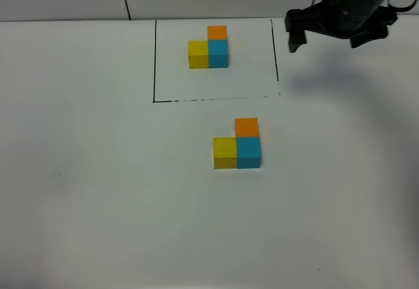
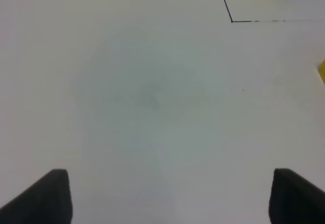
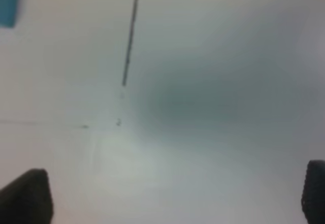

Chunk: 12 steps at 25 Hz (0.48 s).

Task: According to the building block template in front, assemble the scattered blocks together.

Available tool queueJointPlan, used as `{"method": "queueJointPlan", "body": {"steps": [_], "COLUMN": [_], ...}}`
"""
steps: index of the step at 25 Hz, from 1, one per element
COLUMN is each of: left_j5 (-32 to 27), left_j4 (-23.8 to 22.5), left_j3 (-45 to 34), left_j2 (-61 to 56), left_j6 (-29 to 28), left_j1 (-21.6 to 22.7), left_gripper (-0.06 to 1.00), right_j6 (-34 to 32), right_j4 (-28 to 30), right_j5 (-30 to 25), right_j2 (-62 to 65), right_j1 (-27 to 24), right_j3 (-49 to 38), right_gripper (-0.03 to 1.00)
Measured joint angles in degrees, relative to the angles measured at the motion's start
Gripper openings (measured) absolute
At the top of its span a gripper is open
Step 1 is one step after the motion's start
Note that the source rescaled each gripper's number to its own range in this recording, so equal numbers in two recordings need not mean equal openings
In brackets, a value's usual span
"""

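With the loose blocks (image 1: 237, 145) already matching the template (image 1: 209, 48) just beyond them mid-table, the right claw (image 1: 327, 37), spread empty far right, should lift clear without brushing anything.

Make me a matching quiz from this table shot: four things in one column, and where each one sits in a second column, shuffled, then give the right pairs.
Things:
1. building block template
2. assembled blocks
3. right gripper
4. orange cube of the assembled blocks

Places:
A. above the table, just right of the frame's right line
B. inside the black drawn rectangle
C. on the far side of the blue cube, touching it
D. on the open table, nearer than the frame

Pairs: 1-B, 2-D, 3-A, 4-C
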State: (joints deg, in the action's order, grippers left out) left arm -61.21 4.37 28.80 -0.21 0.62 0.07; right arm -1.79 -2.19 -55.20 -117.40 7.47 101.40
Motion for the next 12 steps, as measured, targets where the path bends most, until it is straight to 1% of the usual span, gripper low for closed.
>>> {"method": "queueJointPlan", "body": {"steps": [3,4,6,9,12], "left_j5": [0.0,0.0,0.0,0.0,0.0], "left_j4": [0.0,0.0,0.0,0.0,0.0], "left_j3": [0.0,0.0,0.0,0.0,0.0], "left_j2": [0.0,0.0,0.0,0.0,0.0], "left_j6": [0.0,0.0,0.0,0.0,0.0], "left_j1": [0.0,0.0,0.0,0.0,0.0], "left_gripper": [0.67,0.67,0.67,0.67,0.67], "right_j6": [3.9,4.7,6.4,7.4,7.6], "right_j4": [-1.0,-1.1,-1.3,-1.4,-1.5], "right_j5": [-0.5,0.1,2.7,8.1,11.5], "right_j2": [2.4,3.8,7.6,14.7,22.7], "right_j1": [-3.4,-4.3,-5.2,-5.9,-6.0], "right_j3": [-2.5,-4.1,-8.7,-16.8,-25.5], "right_gripper": [1.0,1.0,1.0,1.0,1.0]}}
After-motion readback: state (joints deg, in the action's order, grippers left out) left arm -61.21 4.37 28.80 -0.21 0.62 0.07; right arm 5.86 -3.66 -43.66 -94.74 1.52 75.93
